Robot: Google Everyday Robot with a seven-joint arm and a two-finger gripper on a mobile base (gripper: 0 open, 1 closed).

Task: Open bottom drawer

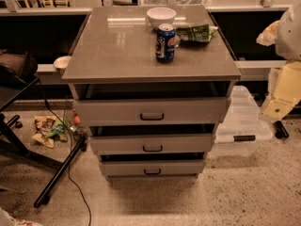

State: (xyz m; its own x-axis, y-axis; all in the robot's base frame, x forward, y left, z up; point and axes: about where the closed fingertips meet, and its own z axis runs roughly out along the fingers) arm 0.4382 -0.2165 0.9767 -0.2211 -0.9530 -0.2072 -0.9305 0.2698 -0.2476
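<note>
The grey cabinet (pixel 117 41) stands in the middle of the camera view with three flat drawer fronts stacked below its top. The bottom drawer (pixel 127 168) is the narrowest front, just above the floor, with a small dark pull handle (pixel 152 172) at its centre. A dark gap shows above each front. My arm comes in at the right edge, and the gripper (pixel 281 127) hangs there, to the right of the cabinet and higher than its top, well apart from the handle.
On the cabinet top are a white bowl (pixel 161 16), a blue soda can (pixel 165 43) and a green snack bag (pixel 197 32). A clear plastic bin (pixel 242 121) sits on the floor at the right. Black chair legs (pixel 59 173), a cable and wrappers (pixel 47 128) lie at the left.
</note>
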